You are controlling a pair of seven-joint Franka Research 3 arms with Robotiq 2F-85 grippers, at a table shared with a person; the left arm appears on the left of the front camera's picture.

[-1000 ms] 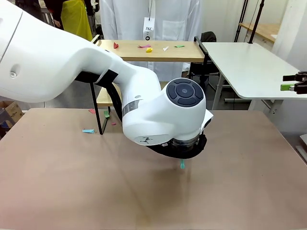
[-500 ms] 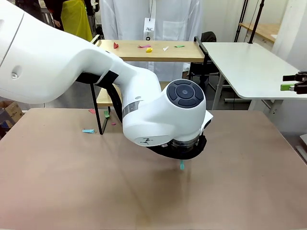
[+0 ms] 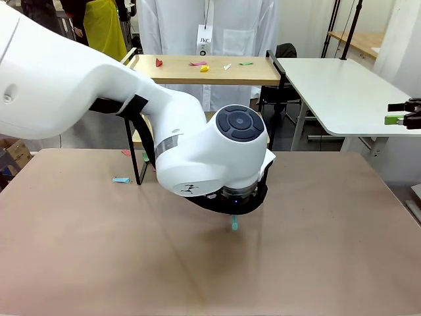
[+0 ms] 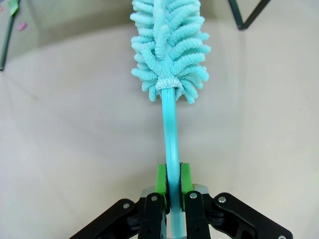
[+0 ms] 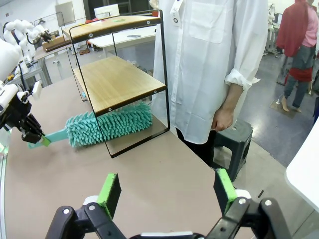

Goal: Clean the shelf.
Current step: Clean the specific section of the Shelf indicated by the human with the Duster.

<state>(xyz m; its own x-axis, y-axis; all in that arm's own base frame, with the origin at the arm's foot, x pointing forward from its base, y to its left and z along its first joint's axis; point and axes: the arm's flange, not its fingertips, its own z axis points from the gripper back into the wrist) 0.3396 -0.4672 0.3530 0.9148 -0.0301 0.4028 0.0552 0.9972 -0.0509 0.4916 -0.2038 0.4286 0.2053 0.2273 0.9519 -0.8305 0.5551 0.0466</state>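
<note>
Shelf (image 3: 210, 70) stands at the far edge of the counter (image 3: 329, 250), approx mid, w/ a person (image 3: 217, 26) in a white coat right behind it. Its top board carries small scraps (image 3: 204, 68): red, pink, yellow, white, green, spread along the board. More lie on the counter by the shelf's left front leg: a teal scrap (image 3: 120, 180) just outside the leg, red & green bits near its foot.

Left arm (image 3: 99, 85) reaches across the counter's middle, wrist turned down in front of the shelf, hiding most of the lower board in front view. Left end effector (image 4: 173, 179) is clamped tight on the thin teal handle of a duster (image 4: 169, 45), green pads pressed on both sides of the handle, near its end. Handle tip pokes out below the wrist in front view. The fluffy teal head points away from the end effector, toward the shelf's black legs. In right wrist view the head sits under the lower board, inside the frame, low over the counter. Can't tell if it touches the counter or the board's underside.

Right end effector (image 5: 168, 191) is spread wide, nothing btwn its pads. It hangs by the counter's right edge, aimed at the shelf's end & the person, well apart from shelf & duster.
</note>
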